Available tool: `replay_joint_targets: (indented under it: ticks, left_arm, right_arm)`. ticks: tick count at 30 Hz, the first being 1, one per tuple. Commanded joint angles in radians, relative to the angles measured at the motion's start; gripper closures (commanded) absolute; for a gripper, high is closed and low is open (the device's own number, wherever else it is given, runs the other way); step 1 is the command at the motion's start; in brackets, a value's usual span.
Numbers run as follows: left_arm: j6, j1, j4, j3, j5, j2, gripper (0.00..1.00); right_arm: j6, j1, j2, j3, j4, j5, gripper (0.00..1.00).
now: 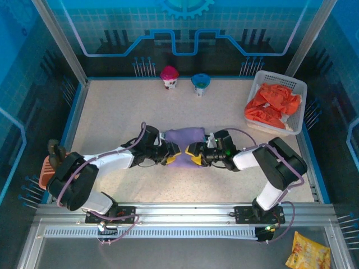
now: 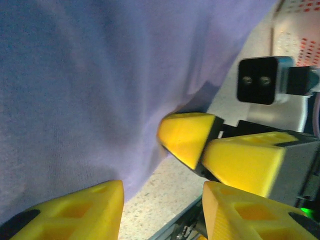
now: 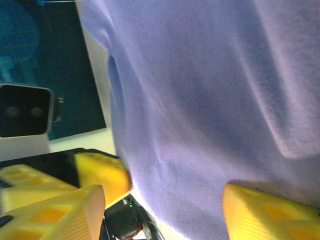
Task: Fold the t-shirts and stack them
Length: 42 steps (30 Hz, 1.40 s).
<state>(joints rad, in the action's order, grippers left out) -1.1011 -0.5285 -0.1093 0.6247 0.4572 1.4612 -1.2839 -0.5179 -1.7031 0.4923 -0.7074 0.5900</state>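
- Top external: I see purple shirt (image 1: 187,138) on counter (image 1: 112,120).
- Left end effector (image 1: 171,152) at its near edge, parted, not clamped.
- Right end effector (image 1: 194,154) parted around shirt edge.

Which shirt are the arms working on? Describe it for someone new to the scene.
On the speckled beige table, look at the middle. The lavender t-shirt lies bunched there between the left pincer and right pincer. It is the one purple cloth; the other shirts are orange-red, heaped in the white basket at far right.
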Motion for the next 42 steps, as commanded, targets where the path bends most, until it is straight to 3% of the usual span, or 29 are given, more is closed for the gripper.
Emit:
replay_joint_targets:
  ticks: [1, 8, 17, 25, 31, 34, 42]
  left_arm:
    - [0.0, -0.002, 0.052, -0.052, -0.023, 0.033, 0.56]
    - [0.098, 0.036, 0.183, -0.047, -0.035, 0.079, 0.59]
    - [0.301, 0.155, 0.433, 0.131, -0.088, 0.038, 0.59]
    - [0.328, 0.185, 0.513, 0.362, -0.029, -0.029, 0.57]
    - [0.272, 0.184, 0.406, 0.418, 0.025, 0.049, 0.51]
    - [0.218, 0.185, 0.251, 0.403, 0.047, 0.119, 0.49]
    - [0.175, 0.193, 0.054, 0.489, 0.073, 0.392, 0.5]
  right_arm:
    - [-0.037, -0.002, -0.087, -0.065, -0.089, -0.033, 0.36]
    - [-0.014, 0.005, -0.054, -0.071, -0.027, -0.038, 0.36]
    - [0.171, 0.032, 0.099, 0.074, 0.379, -0.044, 0.32]
    - [0.29, 0.037, 0.208, 0.269, 0.646, -0.019, 0.23]
    - [0.296, 0.072, 0.195, 0.348, 0.652, -0.026, 0.17]
    - [0.292, 0.099, 0.148, 0.38, 0.605, -0.038, 0.16]
    - [0.228, 0.178, -0.126, 0.473, 0.336, 0.045, 0.17]
